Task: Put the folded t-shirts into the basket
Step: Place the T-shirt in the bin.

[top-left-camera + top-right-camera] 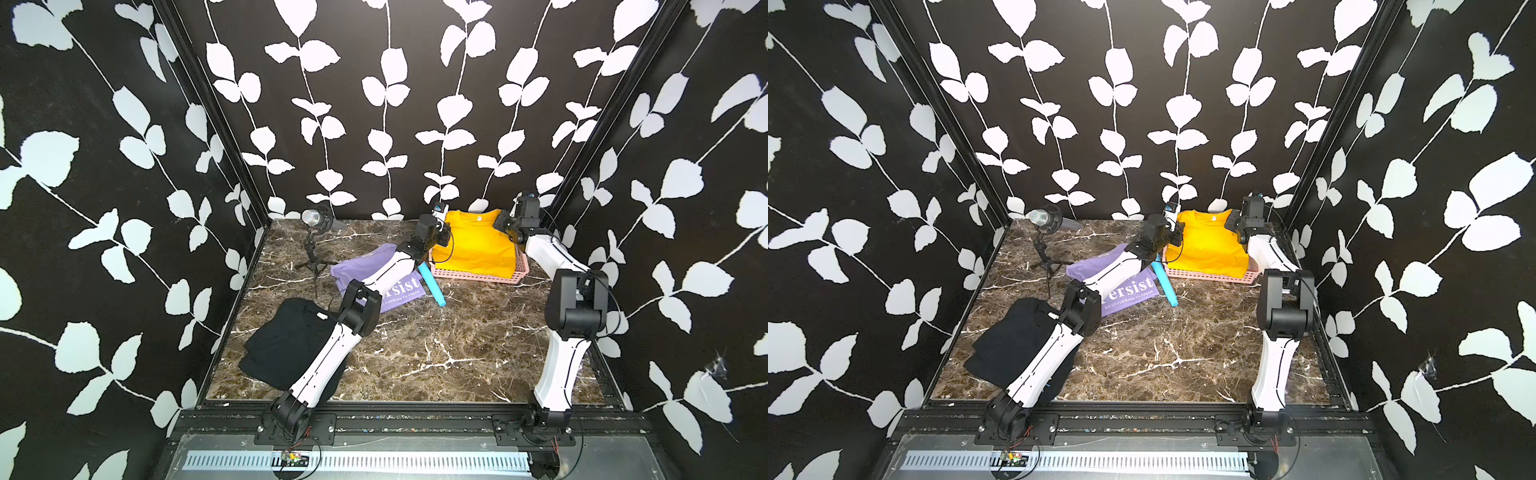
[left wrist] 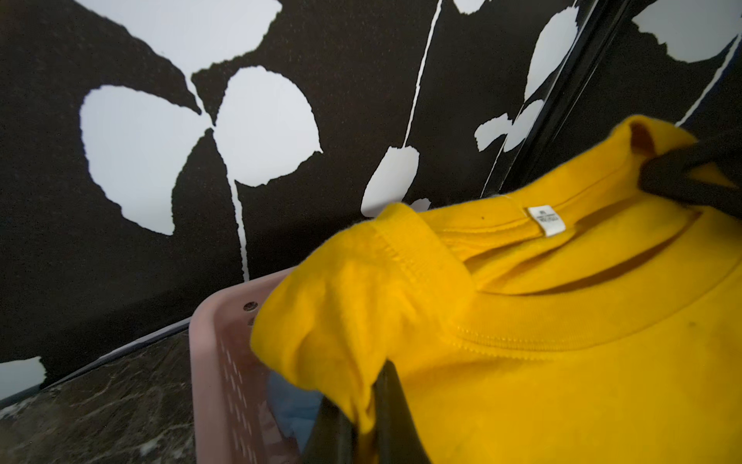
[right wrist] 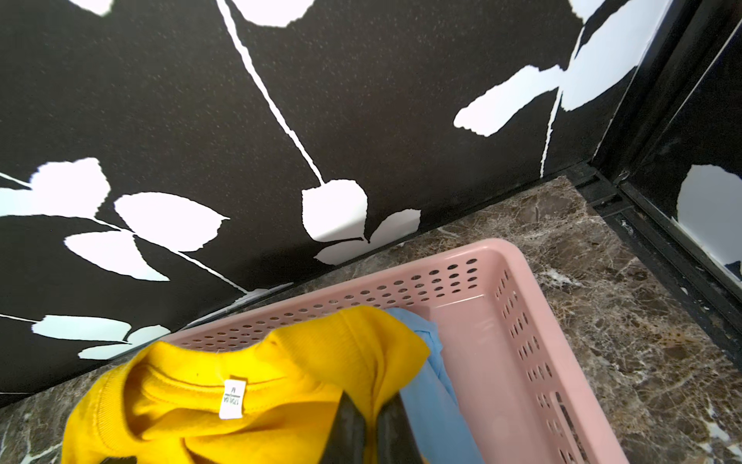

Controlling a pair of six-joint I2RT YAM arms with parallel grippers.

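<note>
Soft, matt knitted cloth in the mustard-yellow t-shirt (image 3: 168,418), ribbed at the collar. Smooth, faintly shiny pink plastic in the basket (image 3: 473,345). Polished, veined brown stone look on the table (image 1: 436,353).

marble table (image 1: 457,353): basket (image 1: 478,277), lilac tee (image 1: 357,266), black tee (image 1: 286,345), tube (image 1: 432,284) (blue)

We've got the plain mustard-yellow cloth t-shirt (image 1: 478,245) spread over the rectangular pale pink perforated plastic basket (image 1: 478,277). Its collar end is raised toward the back wall with the white neck label showing, and its hem sags to the near rim. Beneath it, inside the basket, we glimpse the light blue t-shirt (image 3: 437,385). The folded lilac "Persist" t-shirt (image 1: 353,272) lies flat on the desk (image 1: 436,340) near the basket's left side. The folded black t-shirt (image 1: 282,345) sits front left, well apart.
</note>
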